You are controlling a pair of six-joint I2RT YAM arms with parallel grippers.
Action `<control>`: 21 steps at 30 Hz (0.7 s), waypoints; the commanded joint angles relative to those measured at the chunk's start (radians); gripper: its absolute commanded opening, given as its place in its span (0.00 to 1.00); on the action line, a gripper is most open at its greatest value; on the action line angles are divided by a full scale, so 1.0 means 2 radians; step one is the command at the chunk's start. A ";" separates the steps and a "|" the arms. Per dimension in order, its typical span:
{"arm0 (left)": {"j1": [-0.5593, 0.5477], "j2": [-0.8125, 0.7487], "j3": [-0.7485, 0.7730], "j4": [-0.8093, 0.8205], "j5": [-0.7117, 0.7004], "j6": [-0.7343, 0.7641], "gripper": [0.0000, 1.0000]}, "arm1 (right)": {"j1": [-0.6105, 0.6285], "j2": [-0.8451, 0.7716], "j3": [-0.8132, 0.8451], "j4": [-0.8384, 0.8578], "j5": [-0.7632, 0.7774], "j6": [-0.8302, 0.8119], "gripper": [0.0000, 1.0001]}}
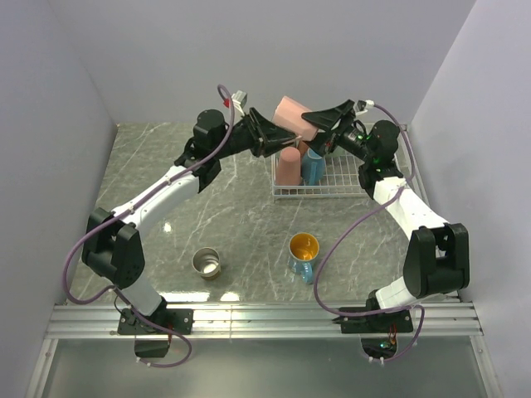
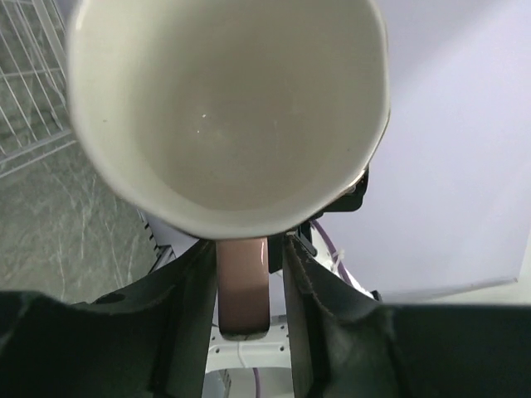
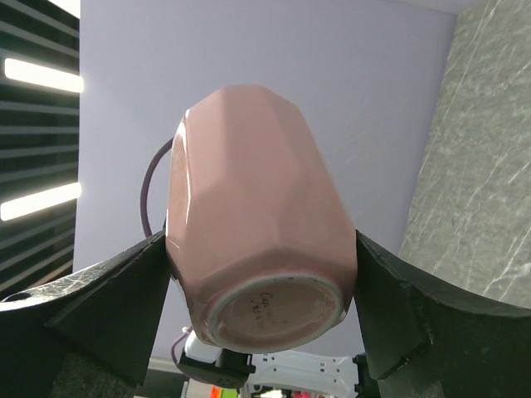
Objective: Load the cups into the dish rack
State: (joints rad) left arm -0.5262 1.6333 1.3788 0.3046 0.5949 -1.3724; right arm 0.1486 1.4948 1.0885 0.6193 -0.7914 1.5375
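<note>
**Pink mug held in the air between two claws, over the rack**

The rack [image 1: 340,189], a low white wire basket at 2 o'clock on the table [image 1: 241,207], holds at least three cups in its 9 o'clock end. These include a salmon cup [image 1: 288,166], just beside it a blue cup [image 1: 314,168], and behind them a brown-orange one. The salmon and blue cups look to stand mouth down.

The pale pink mug [image 1: 290,110] hangs above the rack's far edge, at about 1 o'clock. It is glazed, with flat facets down its body, a white inside and a round foot. It lies on its side: the mouth points toward 9 o'clock and the base toward 3 o'clock.

The right claw [image 1: 311,118] is spread wide and clamps the mug's body on both sides. The left claw [image 1: 280,135] is narrow, with the mug's handle [image 2: 242,286] between its fingers [image 2: 187,315]. Whether they pinch the handle I cannot tell.

On the grey veined table, a shiny steel cup [image 1: 206,263] stands mouth up at 7 o'clock. A blue mug with a gold inside [image 1: 303,249] stands at 5 o'clock.
</note>
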 commanded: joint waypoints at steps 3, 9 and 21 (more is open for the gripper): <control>-0.005 -0.021 0.009 0.002 0.013 0.015 0.43 | 0.004 -0.022 0.027 0.045 0.001 -0.004 0.00; -0.003 -0.021 0.009 -0.001 0.013 0.017 0.47 | 0.001 -0.024 0.025 0.039 0.001 -0.008 0.00; 0.008 -0.034 -0.006 -0.017 0.005 0.024 0.53 | -0.009 -0.034 0.015 0.029 -0.001 -0.016 0.00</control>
State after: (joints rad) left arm -0.5232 1.6287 1.3769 0.2565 0.6048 -1.3468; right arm 0.1425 1.4944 1.0882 0.5819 -0.7975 1.5059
